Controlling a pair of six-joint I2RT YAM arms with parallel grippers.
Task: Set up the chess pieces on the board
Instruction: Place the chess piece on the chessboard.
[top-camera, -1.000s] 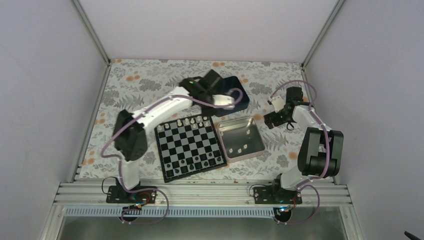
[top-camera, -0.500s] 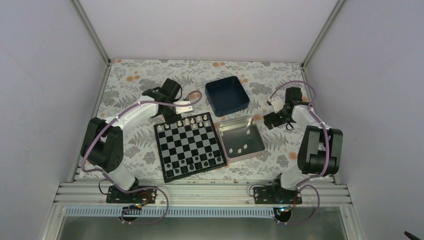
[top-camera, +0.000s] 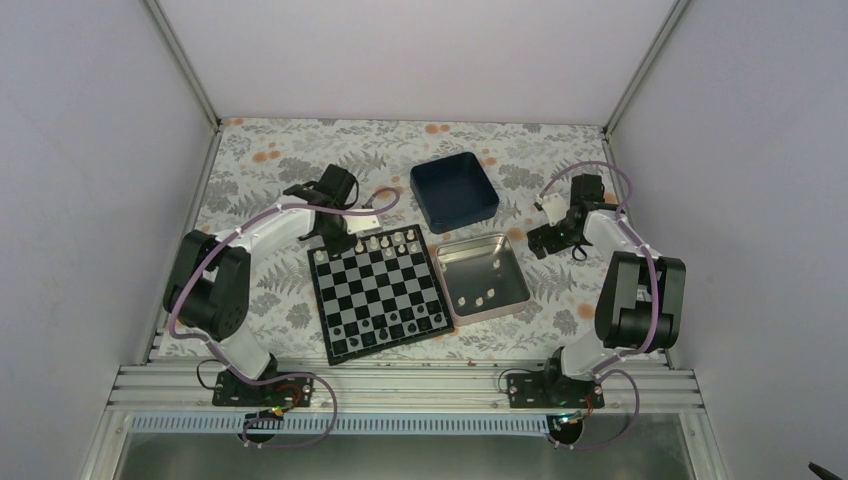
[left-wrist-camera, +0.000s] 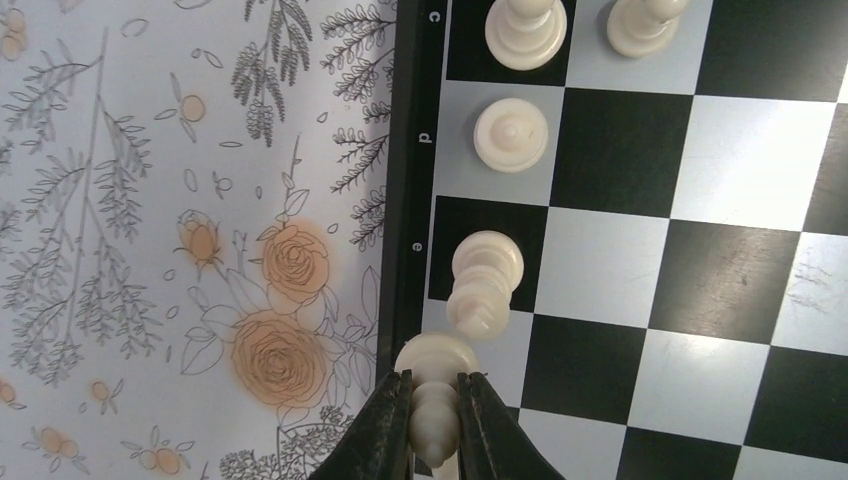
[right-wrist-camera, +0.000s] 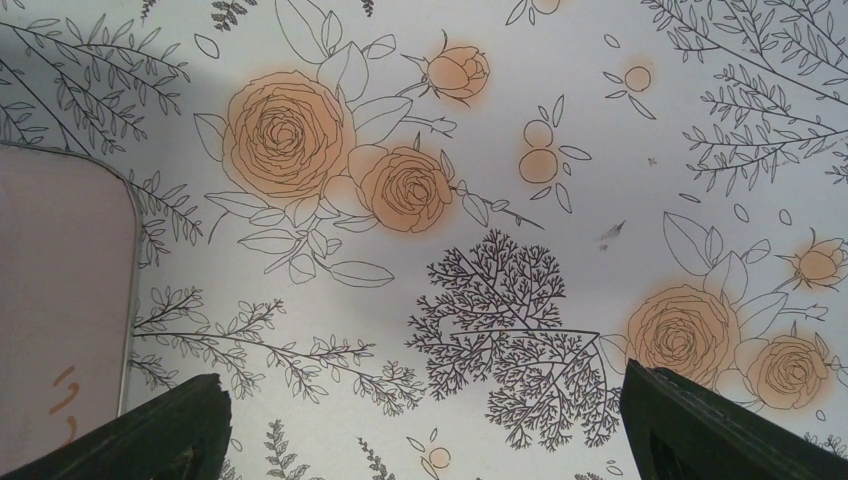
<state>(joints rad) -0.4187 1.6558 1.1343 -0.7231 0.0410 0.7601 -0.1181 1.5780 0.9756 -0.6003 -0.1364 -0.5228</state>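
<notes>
A tiny cream-white chess piece (left-wrist-camera: 437, 358) is clamped in the left gripper (left-wrist-camera: 435, 425) above the edge row of the black-and-grey checkered board (left-wrist-camera: 620, 150). Placing is judged to be in hand; lowering it upright and releasing are needed, while the right gripper (right-wrist-camera: 430, 440) is spread wide.

- You see the board (top-camera: 378, 295) lying flat at the centre of the top view, its black-and-grey checks inside a thin black border, turned slightly askew.
- Your cream chess pieces (top-camera: 388, 242) stand upright in a short row along its upper edge.
- A few more lie right of the board, in the silver tin (top-camera: 475, 275).
- At the bottom of the left wrist view, the held piece (left-wrist-camera: 435, 350) sits upright, pinched by the left gripper (left-wrist-camera: 436, 385), at the lettered border.
</notes>
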